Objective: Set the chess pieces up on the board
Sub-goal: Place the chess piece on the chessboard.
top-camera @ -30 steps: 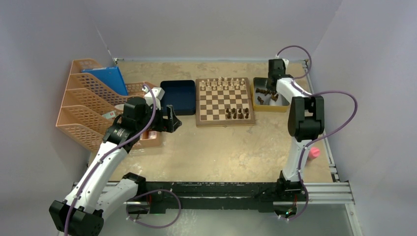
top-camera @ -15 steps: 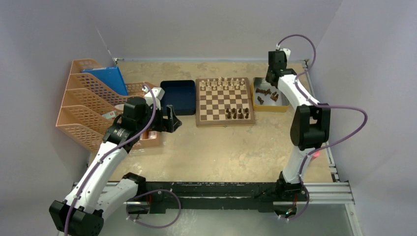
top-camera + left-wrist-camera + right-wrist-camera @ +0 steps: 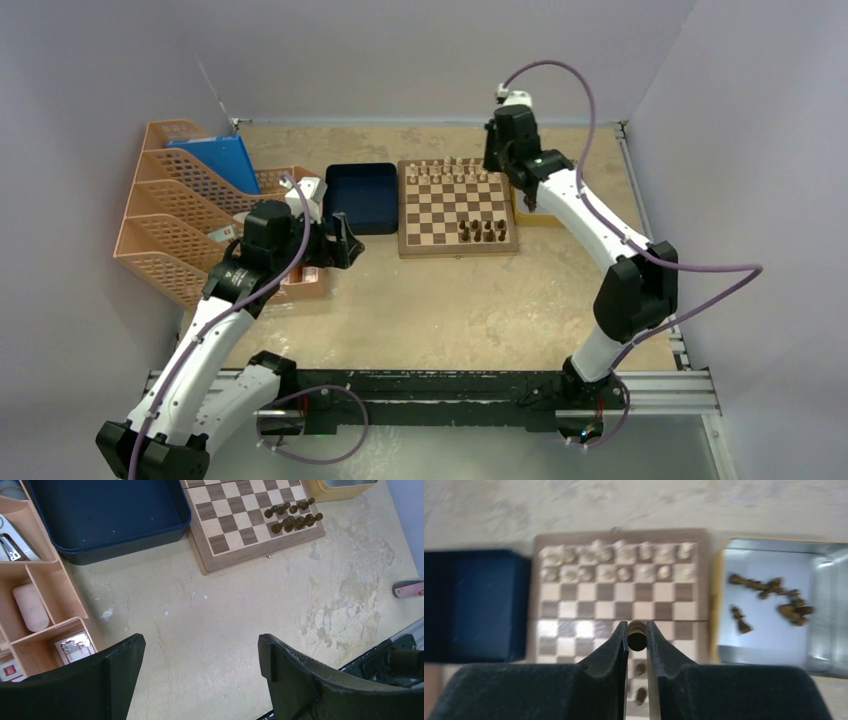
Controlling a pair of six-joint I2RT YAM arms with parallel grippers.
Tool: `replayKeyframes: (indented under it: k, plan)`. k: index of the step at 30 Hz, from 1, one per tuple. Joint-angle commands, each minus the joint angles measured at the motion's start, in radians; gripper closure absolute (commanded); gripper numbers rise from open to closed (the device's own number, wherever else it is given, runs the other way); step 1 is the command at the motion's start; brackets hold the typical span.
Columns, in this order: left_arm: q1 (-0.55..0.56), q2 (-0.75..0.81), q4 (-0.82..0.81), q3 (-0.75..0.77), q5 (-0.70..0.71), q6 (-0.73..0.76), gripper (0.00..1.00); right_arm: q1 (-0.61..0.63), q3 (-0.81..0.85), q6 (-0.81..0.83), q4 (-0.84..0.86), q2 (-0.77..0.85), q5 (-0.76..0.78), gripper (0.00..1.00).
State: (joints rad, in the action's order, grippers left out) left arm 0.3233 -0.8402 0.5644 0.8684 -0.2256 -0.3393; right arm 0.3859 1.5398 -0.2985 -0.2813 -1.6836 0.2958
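While the right fingers (image 3: 622, 637) pinch a dark chess piece (image 3: 637, 635) upright over the board (image 3: 537, 580), ready for standing down, the left fingers (image 3: 125, 665) hang spread and empty.

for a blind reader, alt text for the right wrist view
The right gripper holds a dark chess piece over the board, whose top rows hold pale pieces. More dark pieces lie in a metal tray at right; a blue tray sits left.

Bright even light, faint shadows, right wrist view blurred, left wrist view sharp
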Motion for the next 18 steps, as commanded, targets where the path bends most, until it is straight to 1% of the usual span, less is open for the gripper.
replayKeyframes:
  k: [1, 4, 8, 13, 18]
  plan:
    - [0.005, 0.023, -0.005, 0.010, 0.057, -0.006, 0.16, 0.094, -0.039, -0.048, 0.047, 0.031, -0.061, 0.87]
    - [0.004, 0.040, -0.002, 0.012, 0.102, -0.010, 0.16, 0.182, -0.066, -0.077, 0.071, 0.012, -0.079, 0.88]
    - [0.002, 0.069, 0.011, 0.017, 0.178, -0.019, 0.15, 0.299, -0.096, -0.105, 0.094, -0.034, -0.063, 0.87]
    - [0.002, 0.101, 0.020, 0.020, 0.245, -0.032, 0.15, 0.373, -0.095, -0.111, 0.102, -0.102, -0.047, 0.87]
    - [-0.003, 0.155, 0.022, 0.018, 0.313, -0.046, 0.13, 0.416, -0.064, -0.122, 0.081, -0.160, -0.025, 0.87]
